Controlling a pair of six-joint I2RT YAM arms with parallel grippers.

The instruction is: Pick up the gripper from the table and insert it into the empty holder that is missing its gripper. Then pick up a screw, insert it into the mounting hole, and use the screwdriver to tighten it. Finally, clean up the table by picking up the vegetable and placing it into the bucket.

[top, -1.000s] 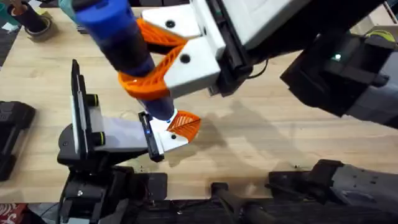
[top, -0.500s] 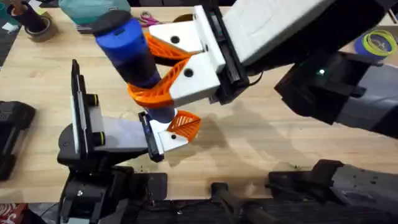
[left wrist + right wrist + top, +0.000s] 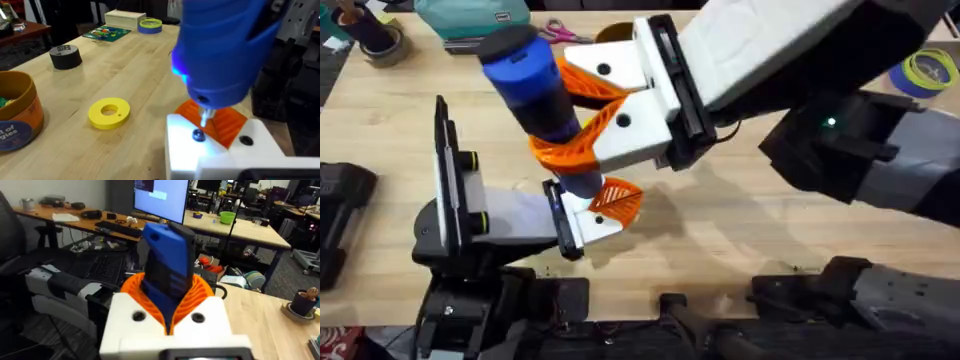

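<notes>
The right claw [image 3: 582, 118] pinches the blue screwdriver [image 3: 535, 90] w/ its orange pads. The bit [image 3: 204, 119] hovers upright just off the screw [image 3: 198, 134] in the white holder [image 3: 220, 155], just beside the orange gripper [image 3: 618, 200]. Left claw: cannot tell its state. The bucket [image 3: 17, 120] stands near a yellow ring [image 3: 109, 112] on the table [image 3: 740, 225].
</notes>
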